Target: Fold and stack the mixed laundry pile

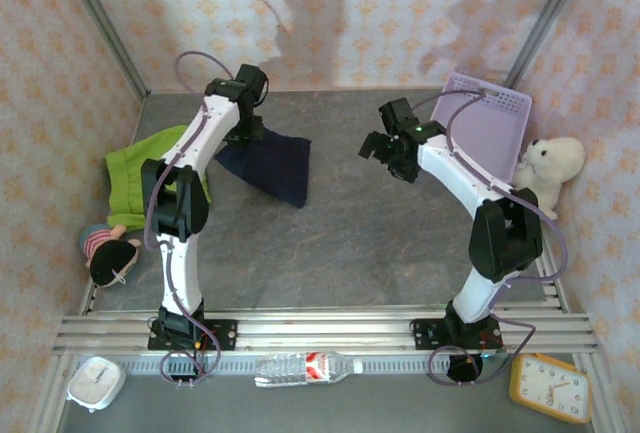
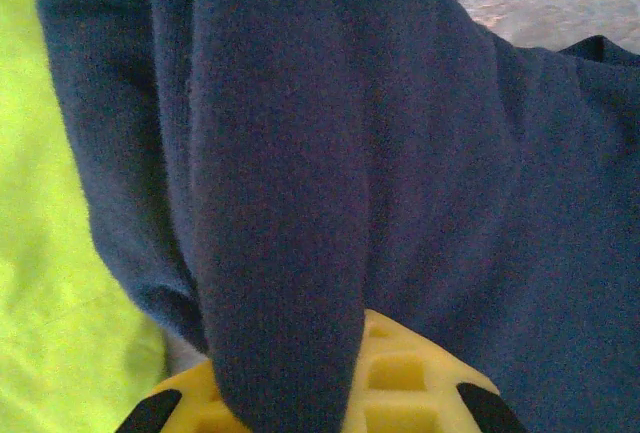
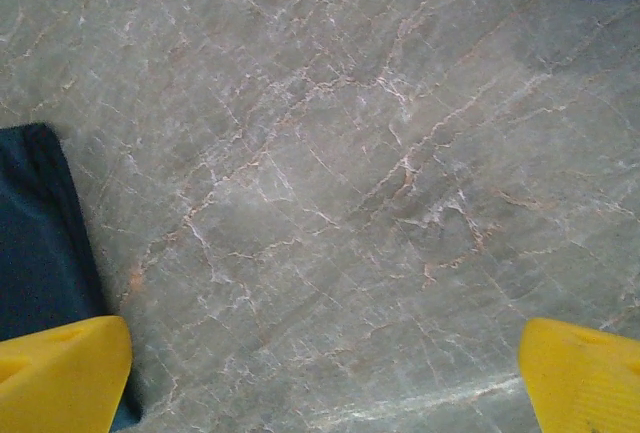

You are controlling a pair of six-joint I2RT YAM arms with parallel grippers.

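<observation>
- Left gripper point(image 2: 330, 393) is clamped on a fold of the navy garment point(image 1: 268, 168). The cloth rises out of the yellow fingers point(image 2: 405, 378) and drapes down on both sides.
- Right gripper point(image 3: 320, 383) hangs with its jaws wide apart and nothing between them, over bare table point(image 1: 350, 243). The navy cloth's edge lies just beside its left finger.
- The navy piece is at back left of the table. One end is lifted at my left hand and the rest fans out flat toward the middle.
- Lime-green garment point(image 1: 135, 168) is bunched by the left wall. It touches or sits just under the navy one on that side; I can't tell which.
- Handling, my read: the navy is a soft, thick knit. It's limp and light and won't hold a crease, so it will sag from a single pinch. It isn't slippery or fragile.
- Grip advice: take it at corners or along a hem with both hands well apart to keep the edge taut. The free corner toward the centre looks like the right hand's spot.
- Lavender basket point(image 1: 490, 123) and white plush bear point(image 1: 550, 168) are at far right, well apart from the cloth.
</observation>
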